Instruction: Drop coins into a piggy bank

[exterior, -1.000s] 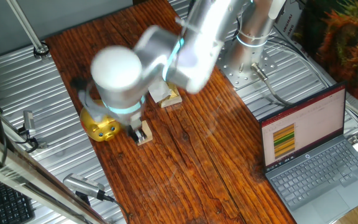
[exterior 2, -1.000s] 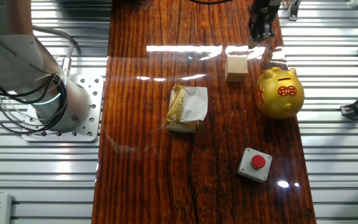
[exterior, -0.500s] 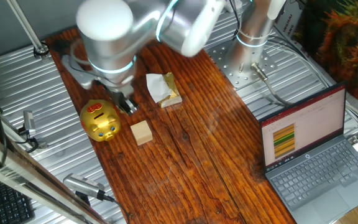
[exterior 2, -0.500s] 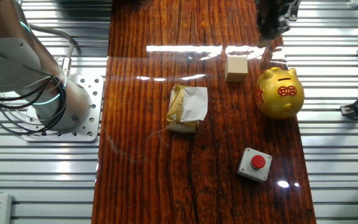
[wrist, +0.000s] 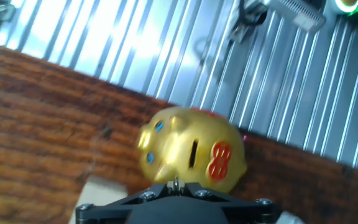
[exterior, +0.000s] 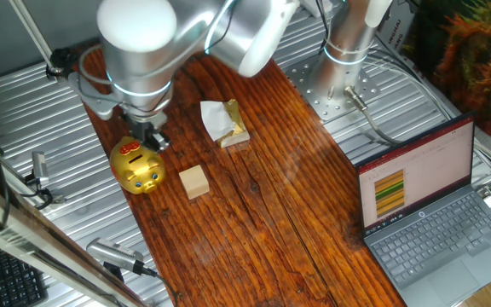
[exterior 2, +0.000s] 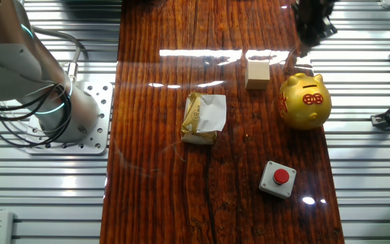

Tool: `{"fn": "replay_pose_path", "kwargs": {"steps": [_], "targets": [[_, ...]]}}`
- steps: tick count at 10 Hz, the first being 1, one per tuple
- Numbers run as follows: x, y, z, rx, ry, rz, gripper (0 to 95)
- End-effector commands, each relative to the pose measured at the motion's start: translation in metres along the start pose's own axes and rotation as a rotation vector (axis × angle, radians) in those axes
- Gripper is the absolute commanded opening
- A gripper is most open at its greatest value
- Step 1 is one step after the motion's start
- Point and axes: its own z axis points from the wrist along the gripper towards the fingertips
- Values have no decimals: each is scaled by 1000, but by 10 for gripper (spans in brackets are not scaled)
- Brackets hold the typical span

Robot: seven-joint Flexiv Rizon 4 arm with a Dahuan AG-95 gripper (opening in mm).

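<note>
The shiny gold piggy bank stands near the table's edge, a red patch on its back; it also shows in the other fixed view. In the hand view the pig lies just ahead of the fingers, its dark slot facing up. My gripper hangs just above and behind the pig, and shows dark at the top of the other fixed view. Its jaws are shut on a thin grey coin, seen edge-on between the tips.
A pale wooden cube sits right beside the pig, also in the other fixed view. A gold-and-white packet lies mid-table. A red button on a grey box stands beyond the pig. A laptop sits off the table.
My gripper has moved away from the wooden cube and across to above the piggy bank. The pig, cube and packet have not moved.
</note>
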Motion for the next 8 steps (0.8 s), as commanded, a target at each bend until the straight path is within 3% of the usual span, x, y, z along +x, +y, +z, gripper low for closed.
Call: {"fn": "replay_pose_path", "kwargs": {"steps": [1, 8], "targets": [[-5, -1, 3, -2, 12, -6, 0], [-13, -7, 23, 1, 9, -1, 0]]}}
